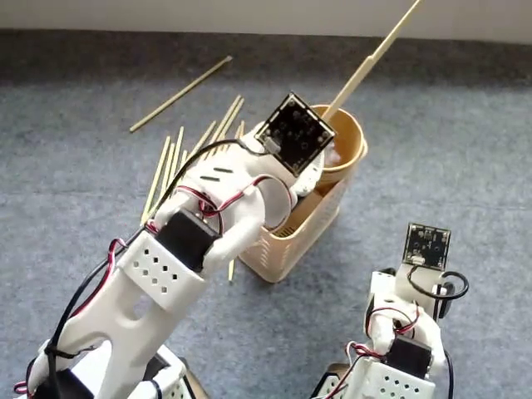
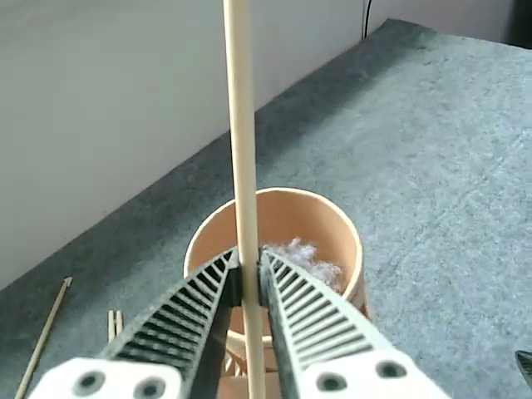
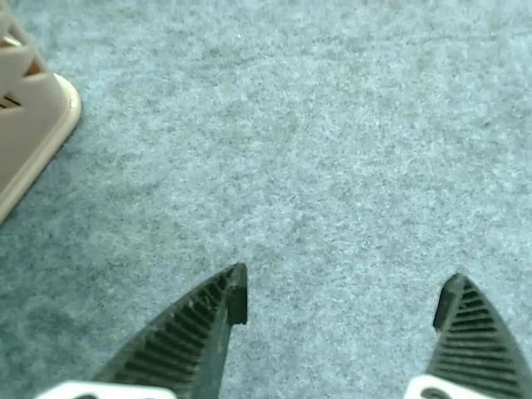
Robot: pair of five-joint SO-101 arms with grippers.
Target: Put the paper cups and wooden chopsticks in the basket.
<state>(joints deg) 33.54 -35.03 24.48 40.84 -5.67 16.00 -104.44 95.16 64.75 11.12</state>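
Now mid-delivery: left end effector [image 2: 249,268] clamped on chopstick [image 2: 239,125], held tilted above paper cup [image 2: 307,218] sitting in basket [image 1: 299,237]. Right end effector [image 3: 341,303] spread open over table [image 3: 332,125], right of basket. Next: lower stick, release into basket (more loose chopsticks [image 1: 179,96] wait far left).

We log a table [image 1: 465,141] covered in grey short-pile carpet-like fabric; a plain pale wall [image 2: 100,108] meets its far edge. A thin dark cable [image 2: 366,18] hangs against that wall. Lighting even, soft.
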